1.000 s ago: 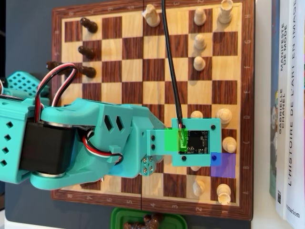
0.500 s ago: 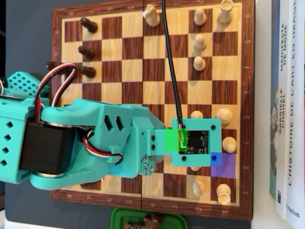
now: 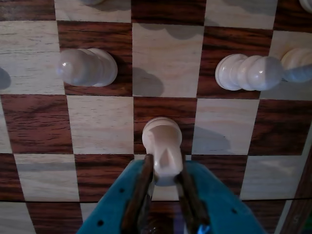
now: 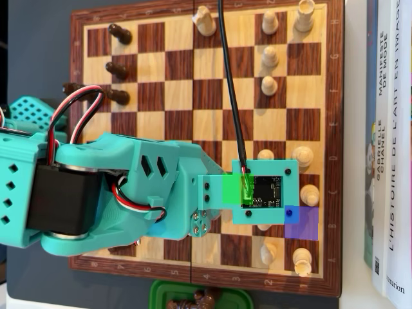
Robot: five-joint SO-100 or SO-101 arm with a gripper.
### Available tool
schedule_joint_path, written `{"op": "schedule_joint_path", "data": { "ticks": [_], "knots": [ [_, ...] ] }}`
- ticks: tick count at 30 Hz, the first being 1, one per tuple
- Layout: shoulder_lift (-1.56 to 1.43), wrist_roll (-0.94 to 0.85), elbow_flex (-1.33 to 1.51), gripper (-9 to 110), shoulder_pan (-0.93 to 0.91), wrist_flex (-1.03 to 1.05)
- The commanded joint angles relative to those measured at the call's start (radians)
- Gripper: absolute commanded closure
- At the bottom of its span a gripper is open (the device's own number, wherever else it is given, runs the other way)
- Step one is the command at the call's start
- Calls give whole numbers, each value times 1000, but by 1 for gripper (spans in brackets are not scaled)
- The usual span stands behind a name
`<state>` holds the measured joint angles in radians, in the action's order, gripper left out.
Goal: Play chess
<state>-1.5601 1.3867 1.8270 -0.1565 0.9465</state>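
A wood chessboard (image 4: 206, 116) lies on a dark grey surface (image 4: 355, 193), with books (image 4: 389, 141) stacked along its right edge in the overhead view. The teal arm (image 4: 122, 193) reaches across the board from the left. In the wrist view the claw (image 3: 168, 183) is clenched on a white pawn (image 3: 163, 146) over a dark square; other white pawns (image 3: 87, 67) stand farther off.

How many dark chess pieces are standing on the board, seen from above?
4, all near the board's upper-left corner in the overhead view: the top dark piece, the middle dark piece and the two lowest dark pieces. The arm may hide more.
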Motion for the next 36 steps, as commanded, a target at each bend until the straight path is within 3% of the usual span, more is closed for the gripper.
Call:
{"op": "schedule_joint_path", "data": {
  "ticks": [1, 26, 36],
  "knots": [
    [-9, 0, -49, 92, -5, -12],
    [-11, 0, -69, 88, -5, -3],
    [-193, 11, 5, 88, -3, -2]
  ]
}}
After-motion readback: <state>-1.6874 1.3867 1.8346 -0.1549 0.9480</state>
